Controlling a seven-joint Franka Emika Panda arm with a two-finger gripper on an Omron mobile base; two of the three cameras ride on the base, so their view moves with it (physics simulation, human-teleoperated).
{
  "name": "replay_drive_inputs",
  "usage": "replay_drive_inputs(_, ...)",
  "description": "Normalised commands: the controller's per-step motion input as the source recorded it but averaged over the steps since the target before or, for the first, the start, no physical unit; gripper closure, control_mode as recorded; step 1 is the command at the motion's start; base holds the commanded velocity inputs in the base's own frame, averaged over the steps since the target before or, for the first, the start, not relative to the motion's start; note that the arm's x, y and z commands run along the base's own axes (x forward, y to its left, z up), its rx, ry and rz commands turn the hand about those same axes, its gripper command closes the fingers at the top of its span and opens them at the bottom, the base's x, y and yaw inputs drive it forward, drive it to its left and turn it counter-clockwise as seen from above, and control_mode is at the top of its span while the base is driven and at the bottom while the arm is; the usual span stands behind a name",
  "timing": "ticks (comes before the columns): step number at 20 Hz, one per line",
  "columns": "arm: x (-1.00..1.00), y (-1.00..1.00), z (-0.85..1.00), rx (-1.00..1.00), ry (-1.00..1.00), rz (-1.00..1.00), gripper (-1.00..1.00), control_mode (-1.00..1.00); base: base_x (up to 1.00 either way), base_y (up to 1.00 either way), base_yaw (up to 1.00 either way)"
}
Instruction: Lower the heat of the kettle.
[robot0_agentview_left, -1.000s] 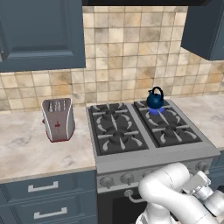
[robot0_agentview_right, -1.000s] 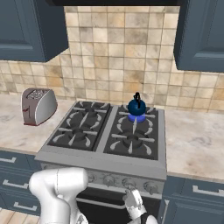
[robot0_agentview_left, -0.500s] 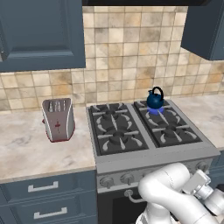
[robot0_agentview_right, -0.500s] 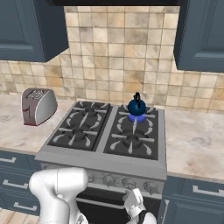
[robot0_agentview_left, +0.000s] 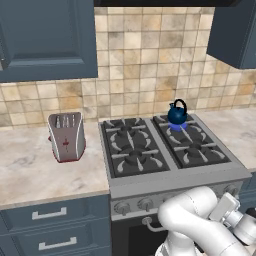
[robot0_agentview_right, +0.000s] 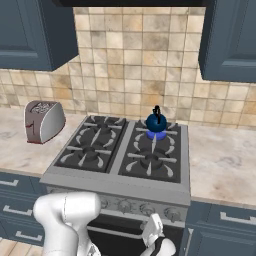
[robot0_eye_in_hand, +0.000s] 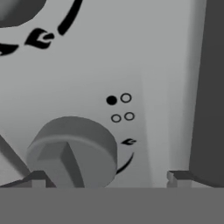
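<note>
The small dark-blue kettle (robot0_agentview_left: 177, 114) stands on the stove's back right burner, with a blue flame under it; from the other side the kettle (robot0_agentview_right: 156, 121) sits at the same spot. Low in front of the stove's control panel (robot0_agentview_right: 125, 200), my gripper (robot0_eye_in_hand: 107, 179) is open. A round grey knob (robot0_eye_in_hand: 72, 148) with a raised bar lies between the fingertips, close to the left one (robot0_eye_in_hand: 37, 178) and well apart from the right one (robot0_eye_in_hand: 179, 177). Burner dots and flame marks are printed beside the knob.
A silver toaster (robot0_agentview_left: 66, 136) stands on the marble counter (robot0_agentview_left: 30, 170) left of the stove. Other knobs (robot0_agentview_left: 145, 204) line the front panel, with the oven handle (robot0_agentview_left: 150, 226) below. Blue drawers flank the stove, and wall cupboards hang above.
</note>
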Motion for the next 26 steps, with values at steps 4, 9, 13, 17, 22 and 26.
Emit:
replay_drive_inputs(4,0.26,-0.35,0.0,0.05,-0.03,0.0,-1.0,-1.0,0.0,0.0,0.0)
replay_drive_inputs(9,0.26,-0.35,0.01,0.04,0.0,0.0,1.0,-1.0,0.0,0.0,0.0)
replay_drive_inputs(13,0.23,-0.23,0.04,0.03,0.0,0.0,1.0,-1.0,0.0,0.0,0.0)
replay_drive_inputs(17,0.23,-0.23,0.0,0.04,0.0,0.0,1.0,-1.0,0.0,0.0,0.0)
replay_drive_inputs(22,0.08,-0.16,0.07,0.01,0.0,0.0,1.0,-1.0,0.0,0.0,0.0)
replay_drive_inputs(26,0.05,-0.14,0.14,0.0,0.0,0.0,1.0,-1.0,0.0,0.0,0.0)
